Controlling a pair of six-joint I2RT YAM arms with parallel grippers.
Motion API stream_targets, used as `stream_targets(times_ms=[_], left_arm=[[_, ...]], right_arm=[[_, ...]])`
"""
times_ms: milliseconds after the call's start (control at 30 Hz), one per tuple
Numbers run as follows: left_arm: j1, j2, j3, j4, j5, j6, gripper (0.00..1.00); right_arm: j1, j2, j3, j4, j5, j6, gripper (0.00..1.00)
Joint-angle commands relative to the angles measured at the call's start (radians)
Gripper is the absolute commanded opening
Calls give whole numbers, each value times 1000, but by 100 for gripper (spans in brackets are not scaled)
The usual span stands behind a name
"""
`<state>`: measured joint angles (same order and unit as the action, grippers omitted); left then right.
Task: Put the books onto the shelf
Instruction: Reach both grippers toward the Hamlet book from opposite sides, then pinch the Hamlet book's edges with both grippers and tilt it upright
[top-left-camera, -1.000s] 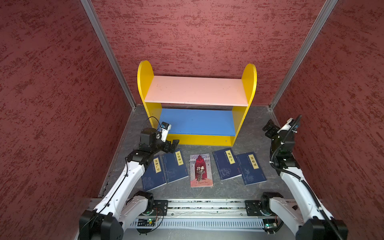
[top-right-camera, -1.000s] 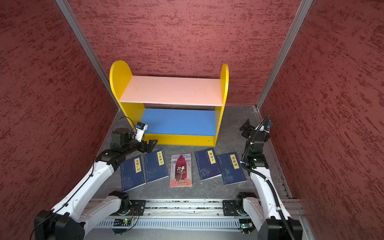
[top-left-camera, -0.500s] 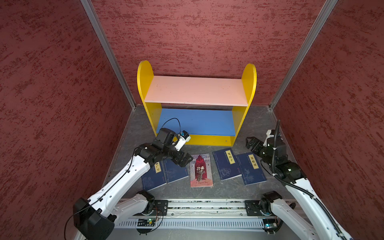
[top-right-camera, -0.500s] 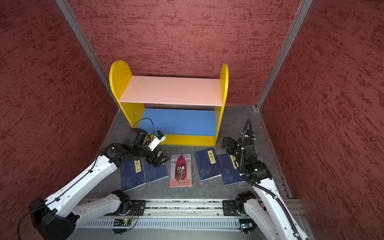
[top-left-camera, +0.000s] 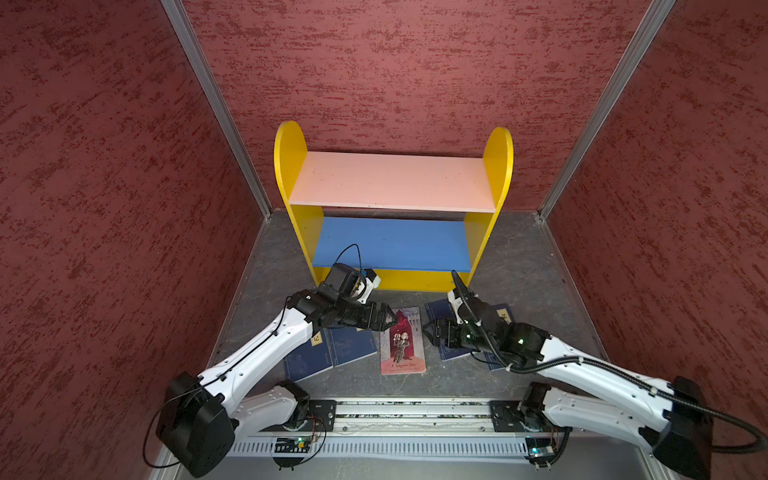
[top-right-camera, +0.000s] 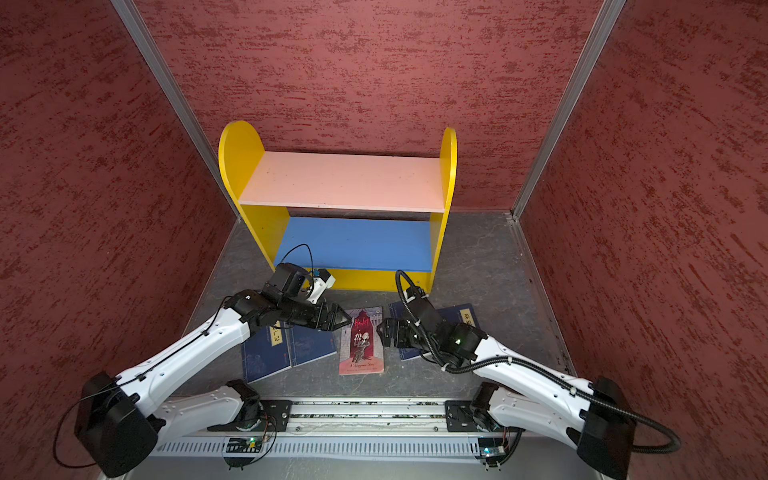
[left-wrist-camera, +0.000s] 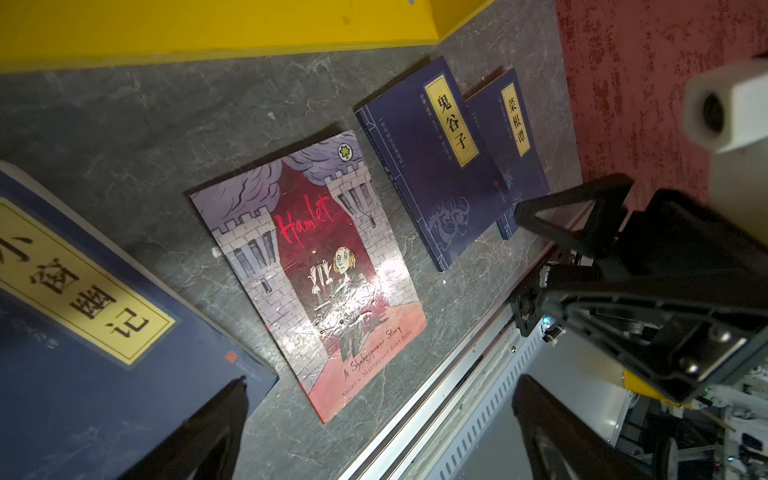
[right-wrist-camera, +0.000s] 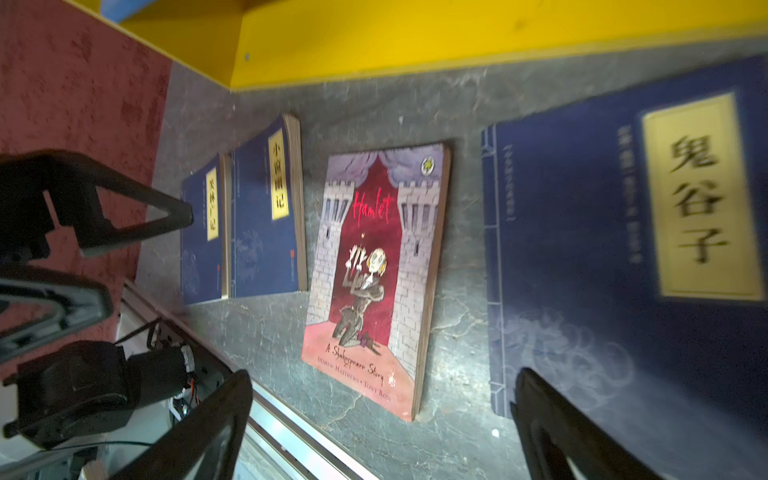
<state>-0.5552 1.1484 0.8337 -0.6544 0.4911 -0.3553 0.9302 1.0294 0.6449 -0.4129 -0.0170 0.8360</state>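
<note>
A red book (top-left-camera: 402, 340) with a castle and figure on its cover lies flat on the grey floor before the shelf (top-left-camera: 392, 183), which has yellow sides, a pink upper board and a blue lower board. Two navy books (top-left-camera: 332, 353) with yellow labels lie left of it, partly under my left arm. Two more (top-left-camera: 451, 355) lie right of it, partly under my right gripper. My left gripper (top-left-camera: 388, 322) hangs open over the red book's far left corner. My right gripper (top-left-camera: 428, 332) hangs open at its right edge. Both wrist views show the red book (left-wrist-camera: 307, 266) (right-wrist-camera: 374, 266) beyond empty, spread jaws.
Textured red walls close in the left, back and right. A metal rail (top-left-camera: 415, 415) with the arm bases runs along the front edge, just in front of the books. Both shelf boards hold nothing.
Both arms have swung in from the sides and lowered toward the red book in the middle. Both grippers have stayed open. The books have not moved.
</note>
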Motion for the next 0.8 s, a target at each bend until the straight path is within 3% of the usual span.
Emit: stream_targets(times_ms=[0, 400, 767], left_arm=[[14, 26, -21, 112, 23, -109, 99], [51, 154, -98, 250, 127, -145, 99], [11, 230, -81, 229, 85, -148, 99]], right_arm=[[36, 88, -5, 154, -38, 46, 99], [47, 282, -39, 304, -112, 63, 98], [5, 363, -82, 370, -164, 110, 95]])
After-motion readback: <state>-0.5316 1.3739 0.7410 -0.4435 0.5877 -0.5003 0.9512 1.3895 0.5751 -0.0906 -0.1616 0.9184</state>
